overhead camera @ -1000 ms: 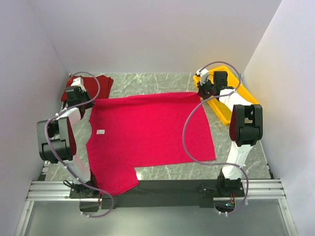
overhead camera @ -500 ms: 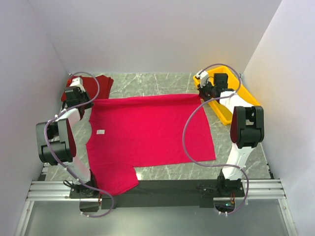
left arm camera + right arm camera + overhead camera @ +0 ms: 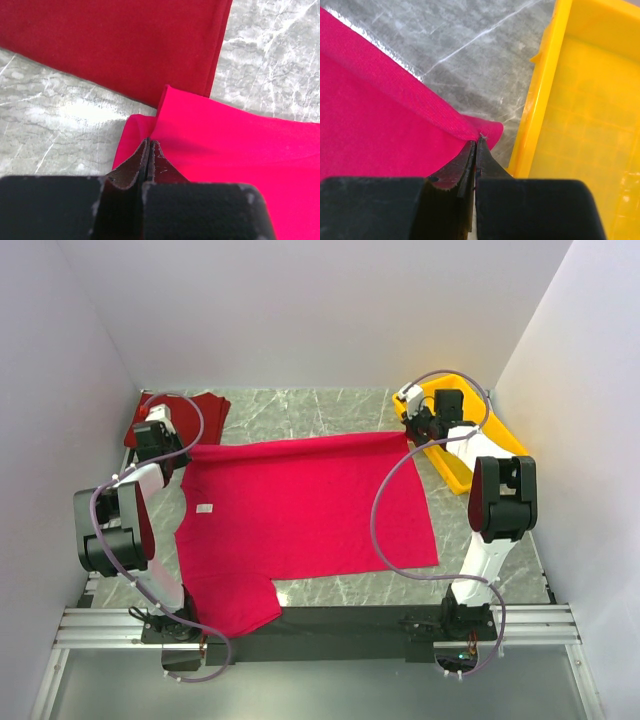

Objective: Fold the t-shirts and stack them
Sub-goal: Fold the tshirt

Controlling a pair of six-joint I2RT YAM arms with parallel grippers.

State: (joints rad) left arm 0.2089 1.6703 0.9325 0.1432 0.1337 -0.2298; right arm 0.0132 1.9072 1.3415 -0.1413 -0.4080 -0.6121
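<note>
The crimson t-shirt (image 3: 300, 505) lies spread flat across the marble table, its small white tag (image 3: 204, 508) near the left side. My left gripper (image 3: 168, 443) is shut on the shirt's far left corner (image 3: 165, 120). My right gripper (image 3: 410, 432) is shut on the far right corner (image 3: 480, 131), and the far hem is raised between them. The darker maroon t-shirt (image 3: 205, 408) lies folded at the far left, just beyond the left gripper; it also shows in the left wrist view (image 3: 115, 45).
A yellow plastic tray (image 3: 478, 430) sits at the far right, close beside the right gripper; its wall (image 3: 545, 95) is next to the pinched corner. White walls enclose the table on three sides. Bare marble (image 3: 310, 410) lies beyond the shirt.
Both grippers have moved slightly with the shirt's far corners in them. The far hem has come slightly toward the front and now bows between them.
</note>
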